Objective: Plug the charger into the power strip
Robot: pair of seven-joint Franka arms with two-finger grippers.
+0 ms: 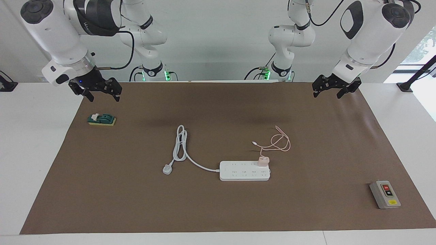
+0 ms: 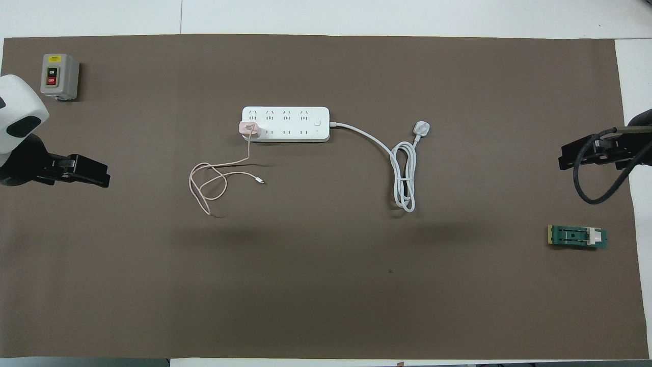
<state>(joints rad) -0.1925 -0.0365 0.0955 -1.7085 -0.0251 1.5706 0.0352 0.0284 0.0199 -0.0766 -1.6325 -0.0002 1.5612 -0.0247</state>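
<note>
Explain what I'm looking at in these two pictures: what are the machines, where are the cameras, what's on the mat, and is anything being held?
Two robot arms stand at a table. One camera faces them; the other looks down from above their end. On the brown mat lies a white power strip with a pink charger seated on its end toward the left arm. A grey switch box and a green block sit apart. The left gripper and right gripper hang open over the mat's edges, holding nothing.

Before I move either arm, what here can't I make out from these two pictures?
- Charger pins: hidden under its own body in both views, so how deep it sits in the power strip is unclear.
- Grey switch box label: too small in both views.
- Left tool: arm cut off by the overhead picture's edge.
</note>
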